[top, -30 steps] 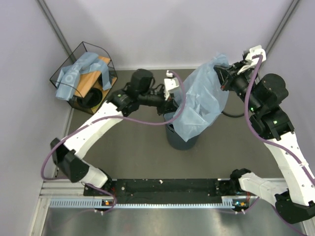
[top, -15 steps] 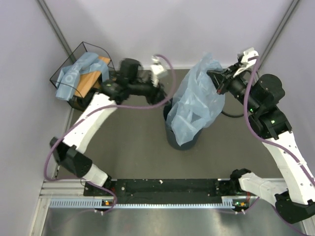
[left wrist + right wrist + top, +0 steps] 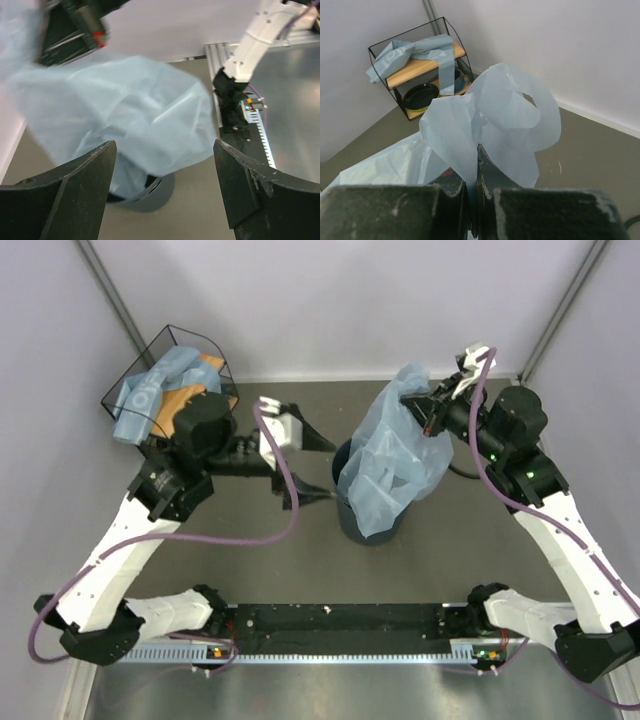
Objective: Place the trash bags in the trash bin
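On the table (image 3: 250, 540), the spread trash bag (image 3: 395, 465) hangs as a light-blue sheet over the trash bin (image 3: 365, 525). Its lower folds drape across the bin's mouth, and most of the film is outside. Your right gripper (image 3: 428, 412) is pressed together on the bag's top edge, holding it up above the bin. Your left gripper (image 3: 322, 470) is spread wide and empty, just left of the bin, with its jaws facing the film. To do this step well, you should probably take a loose fold low down with the left gripper, push it inside the rim, and only then lower the right. The thin film may balloon or drag the bin if you hurry.
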Controlling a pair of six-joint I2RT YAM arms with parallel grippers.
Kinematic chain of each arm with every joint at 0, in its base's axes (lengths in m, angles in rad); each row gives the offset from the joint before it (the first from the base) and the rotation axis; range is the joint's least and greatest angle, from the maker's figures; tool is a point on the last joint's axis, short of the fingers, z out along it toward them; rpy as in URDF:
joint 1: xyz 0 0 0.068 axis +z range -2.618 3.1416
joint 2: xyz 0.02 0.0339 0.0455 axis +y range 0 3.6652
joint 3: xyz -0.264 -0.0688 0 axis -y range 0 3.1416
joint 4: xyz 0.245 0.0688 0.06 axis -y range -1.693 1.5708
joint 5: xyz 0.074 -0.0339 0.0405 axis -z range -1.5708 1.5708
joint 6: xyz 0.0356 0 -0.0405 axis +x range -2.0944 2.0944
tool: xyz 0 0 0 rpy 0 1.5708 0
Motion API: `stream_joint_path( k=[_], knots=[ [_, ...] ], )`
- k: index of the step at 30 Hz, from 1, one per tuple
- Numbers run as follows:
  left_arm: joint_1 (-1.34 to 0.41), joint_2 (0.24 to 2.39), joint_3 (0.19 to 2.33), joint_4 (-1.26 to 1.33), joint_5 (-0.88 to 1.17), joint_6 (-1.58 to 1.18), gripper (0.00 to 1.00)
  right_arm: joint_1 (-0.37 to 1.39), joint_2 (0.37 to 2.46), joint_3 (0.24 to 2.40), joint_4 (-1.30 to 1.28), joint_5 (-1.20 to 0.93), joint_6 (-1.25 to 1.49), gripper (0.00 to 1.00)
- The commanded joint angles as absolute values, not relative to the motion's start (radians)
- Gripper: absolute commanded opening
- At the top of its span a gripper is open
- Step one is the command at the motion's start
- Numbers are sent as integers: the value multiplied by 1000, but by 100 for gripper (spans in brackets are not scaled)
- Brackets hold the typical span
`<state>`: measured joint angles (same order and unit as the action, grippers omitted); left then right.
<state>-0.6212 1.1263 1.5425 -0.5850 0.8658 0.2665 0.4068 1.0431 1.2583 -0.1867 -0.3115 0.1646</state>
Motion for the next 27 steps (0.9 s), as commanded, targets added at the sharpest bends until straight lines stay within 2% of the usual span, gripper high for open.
stream_joint_path(
  k=[1,6,9,12,16,17,18,23,27],
  knots=[
    [-842,1163,1597,-583,677,388,84,397,1051,1321,-69,-273,199,0],
    [-1035,1290,1655,-600,427,491,85,403,1101,1350,-8,-273,250,0],
    [-1037,1331,1646,-554,305,482,85,413,1118,1362,34,-288,268,0],
    [-1028,1341,1573,-497,212,502,77,419,1135,1355,67,-314,304,0],
    [-937,1302,1395,-347,242,473,53,431,1152,1316,136,-339,308,0],
    [-889,1299,1378,-322,288,462,43,431,1152,1307,149,-336,299,0],
    [-865,1299,1362,-304,305,450,40,430,1152,1299,153,-325,285,0],
    [-787,1257,1275,-209,428,390,39,428,1115,1253,143,-373,255,0],
    [-776,1164,1272,-176,541,298,41,430,1051,1264,20,-416,238,0]
  ],
)
